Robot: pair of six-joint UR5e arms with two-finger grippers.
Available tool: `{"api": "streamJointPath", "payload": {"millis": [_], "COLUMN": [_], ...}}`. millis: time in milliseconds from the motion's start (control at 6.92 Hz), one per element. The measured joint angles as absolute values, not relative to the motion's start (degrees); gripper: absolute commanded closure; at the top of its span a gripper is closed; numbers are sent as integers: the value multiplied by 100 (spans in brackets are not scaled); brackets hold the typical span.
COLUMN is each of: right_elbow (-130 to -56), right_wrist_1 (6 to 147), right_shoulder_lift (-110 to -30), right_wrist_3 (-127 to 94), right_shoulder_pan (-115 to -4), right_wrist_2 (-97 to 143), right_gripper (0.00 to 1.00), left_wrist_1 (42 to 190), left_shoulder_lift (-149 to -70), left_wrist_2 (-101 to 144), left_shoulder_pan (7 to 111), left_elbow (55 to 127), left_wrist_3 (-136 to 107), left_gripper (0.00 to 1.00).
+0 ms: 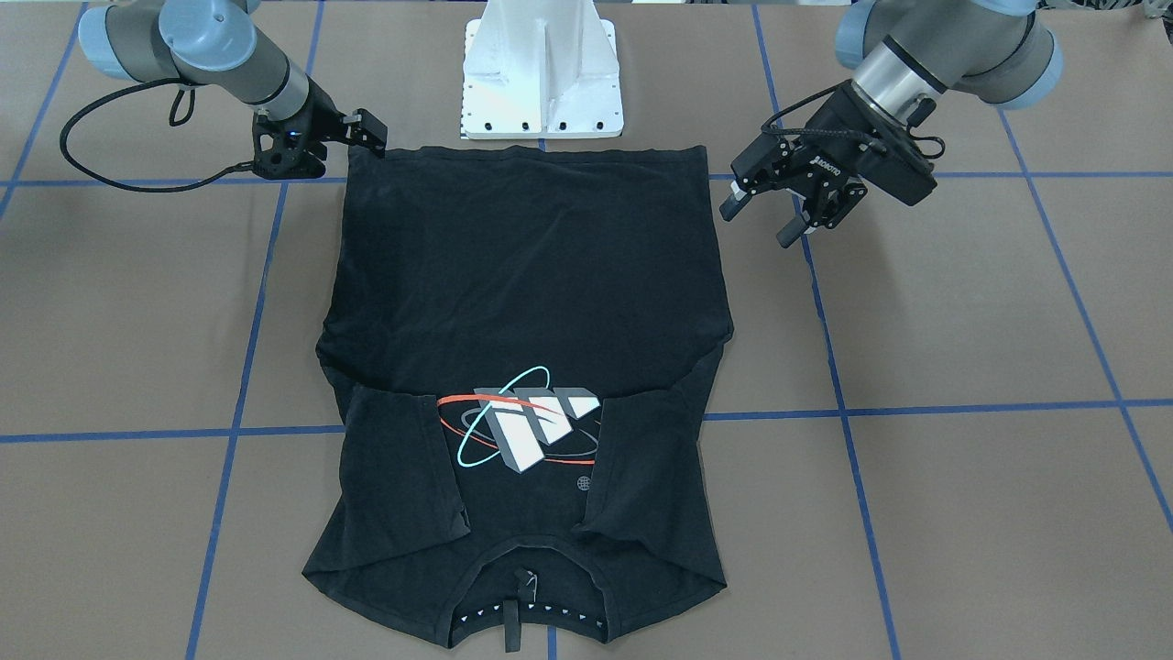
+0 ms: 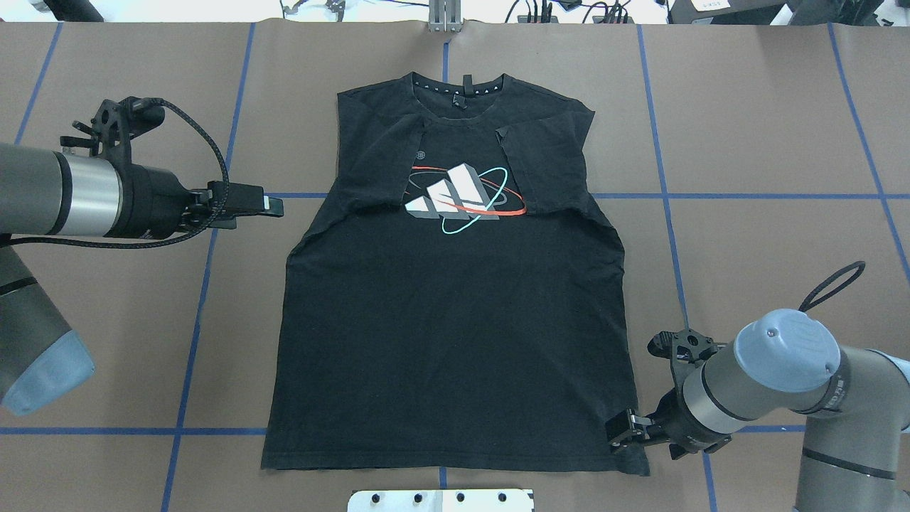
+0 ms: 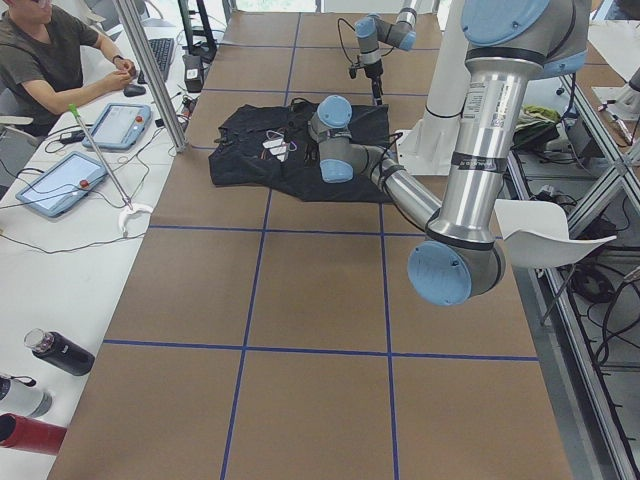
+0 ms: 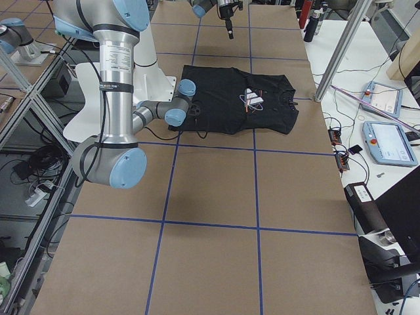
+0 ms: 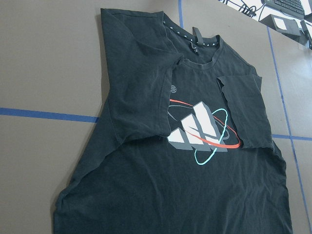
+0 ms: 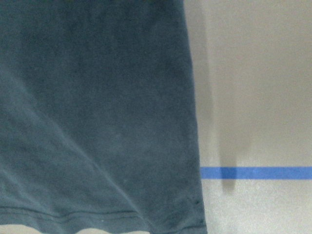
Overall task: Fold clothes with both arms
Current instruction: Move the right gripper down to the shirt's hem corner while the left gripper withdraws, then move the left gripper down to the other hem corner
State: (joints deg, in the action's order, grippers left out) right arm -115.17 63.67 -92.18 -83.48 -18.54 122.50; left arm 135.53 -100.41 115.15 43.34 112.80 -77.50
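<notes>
The left gripper (image 1: 762, 217) hangs above the table (image 1: 962, 302) with its fingers spread wide, holding nothing. The shirt (image 1: 531, 275) lies just beside it, side edge nearest. The right gripper (image 2: 617, 431) sits low, right against the shirt's hem corner (image 2: 635, 462); whether its fingers are spread or pinching, I cannot tell. Beyond both grippers the shirt lies flat, print up, with both sleeves (image 2: 377, 167) folded in over the chest. The sleeve step looks done, and the hem-to-collar fold seems next. For that, the left gripper would need to drop to its own hem corner and both would need to pinch cloth.
</notes>
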Motion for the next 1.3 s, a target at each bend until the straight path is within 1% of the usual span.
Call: {"api": "streamJointPath", "payload": {"millis": [145,289,578,723,1012,1301], "right_elbow": [-11478,-11438,-11385,-11365,-11323,-11287], "right_wrist_1": [6370,6371,6372,6372,6374,6380], "right_shoulder_lift": [-9198,-9178,-9148,-9133,-9078,-9071], "right_wrist_3": [-8354,-8357,-8358,-8359,-8358,-8358], "right_shoulder_pan": [-1773,-1726,-1686,-1683,-1679,-1680], "right_wrist_2": [12237,12223,12219,12222,12234,12250], "right_gripper": [2,8,32,38,41,39], "left_wrist_1": [13553,13553,13553,13553,13553,13553], "left_shoulder_lift": [-10049,-10054,-10047,-10042,-10038,-10037], "left_wrist_2": [11516,11519,11518,11520,11516,11514], "left_shoulder_pan": [4334,4333,4333,4333,4333,4333], "left_elbow": [11283,11285,11282,11282,11275,11269], "left_wrist_3": [-7746,-7744,-7741,-7737,-7731,-7719], "left_gripper": [1,1,1,0,1,1]}}
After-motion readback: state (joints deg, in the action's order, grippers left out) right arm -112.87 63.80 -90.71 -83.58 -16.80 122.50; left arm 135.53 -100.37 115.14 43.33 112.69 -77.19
